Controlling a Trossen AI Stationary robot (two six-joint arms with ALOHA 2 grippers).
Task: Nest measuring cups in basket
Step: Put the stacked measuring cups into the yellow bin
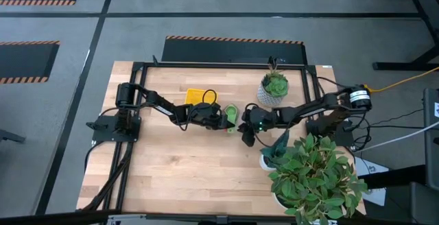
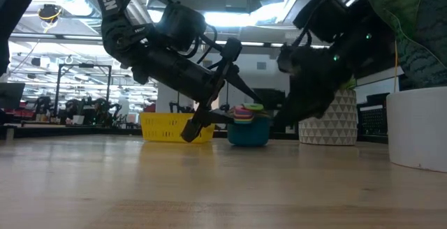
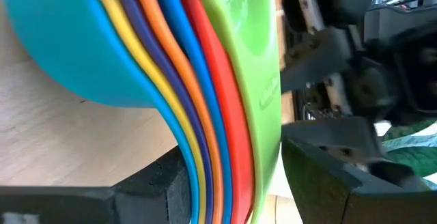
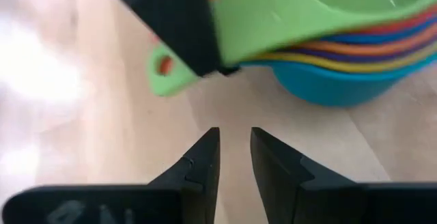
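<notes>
White letters run down the left arm in the low view, cut off and only partly legible. The measuring cups (image 2: pixel 248 123) sit nested in one stack on the tabletop (image 1: pixel 192 177), just beside the yellow basket (image 1: pixel 196 96) at its 3 o'clock, not inside it: smooth glossy plastic, green on top, teal at the bottom, their flat handles fanned together. The left hand (image 1: pixel 223 117) grasps those handles, its fingers spread around them. The right hand (image 4: pixel 234 157), empty with its fingers nearly together, hovers at the stack's 3 o'clock. A white patterned plant pot (image 2: pixel 328 117) stands behind; a large leafy plant (image 1: pixel 317 177) crowds the 5 o'clock corner.
</notes>
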